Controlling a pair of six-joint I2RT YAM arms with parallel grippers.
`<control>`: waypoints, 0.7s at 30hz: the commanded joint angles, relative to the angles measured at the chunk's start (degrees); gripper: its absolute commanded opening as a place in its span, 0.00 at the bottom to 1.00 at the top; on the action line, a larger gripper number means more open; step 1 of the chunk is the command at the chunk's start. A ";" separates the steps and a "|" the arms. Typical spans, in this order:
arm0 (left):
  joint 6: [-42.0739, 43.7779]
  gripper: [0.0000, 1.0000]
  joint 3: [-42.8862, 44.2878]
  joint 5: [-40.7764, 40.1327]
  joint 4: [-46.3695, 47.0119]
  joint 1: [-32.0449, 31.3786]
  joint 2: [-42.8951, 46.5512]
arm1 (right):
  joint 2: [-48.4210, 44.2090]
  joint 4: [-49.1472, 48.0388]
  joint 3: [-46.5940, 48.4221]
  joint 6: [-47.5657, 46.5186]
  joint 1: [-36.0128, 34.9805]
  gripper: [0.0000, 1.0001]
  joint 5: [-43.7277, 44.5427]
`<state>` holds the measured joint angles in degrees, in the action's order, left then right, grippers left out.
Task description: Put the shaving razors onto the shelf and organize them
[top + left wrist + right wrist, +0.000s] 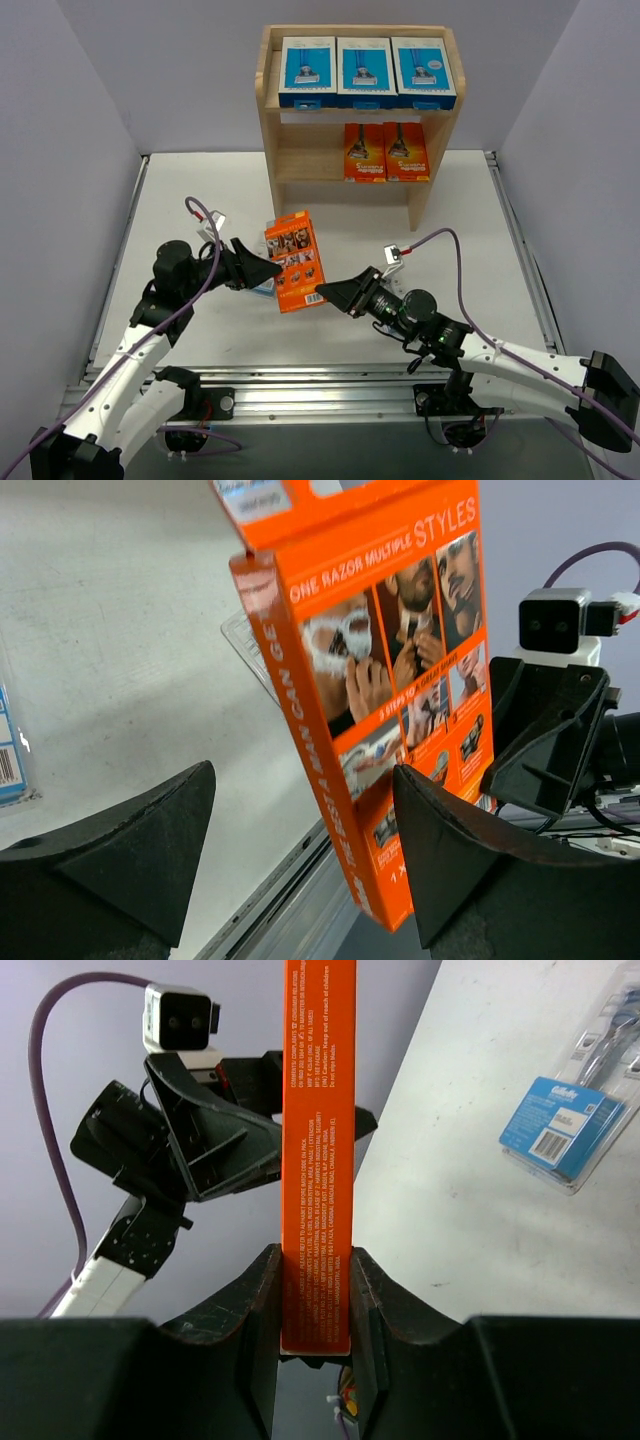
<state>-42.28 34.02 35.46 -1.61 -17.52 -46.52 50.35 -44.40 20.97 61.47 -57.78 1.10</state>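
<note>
A flat, glossy orange box (294,260) of printed card, a razor pack with photo panels of shaving faces and white lettering, is held on edge above the middle of the worktop (200,190), between the two arms. The right pincer (315,1290) is pinching it: the matt black, wedge-shaped pads press on both broad faces at the box's near lower end, seen edge-on in the right wrist view as a narrow orange strip of small print. The left pincer (305,850) is spread wide, its dark, rough-surfaced triangular pads standing on either side of the box; one pad is well apart from it, the other is just beside its printed face, and whether that one touches I cannot tell. On the pale, smooth worktop near the left pincer lies a clear plastic blister card (570,1125) with a blue label and a barcode. At the far side stands the shelf (270,110) of light, unfinished wood with solid side panels. Its top tier carries three blue-and-white boxes (362,70) side by side, faces up, and the tier below holds two orange boxes (385,152) next to each other towards the right.
</note>
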 commanded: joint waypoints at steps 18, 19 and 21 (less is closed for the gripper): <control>-11.77 0.45 -2.55 8.04 26.21 0.29 5.30 | 2.65 -21.25 -3.92 3.12 0.65 0.00 -8.31; -11.42 0.39 -2.56 8.13 26.22 0.29 6.00 | 3.26 -21.60 -3.92 3.30 1.08 0.00 -8.40; -10.98 0.33 -2.38 8.22 25.78 0.38 6.62 | 4.40 -21.95 -3.66 3.56 1.61 0.00 -8.57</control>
<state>-55.00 31.35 39.92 19.05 -16.88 -41.63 53.28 -61.45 16.86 64.10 -57.25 -7.44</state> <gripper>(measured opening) 0.405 0.239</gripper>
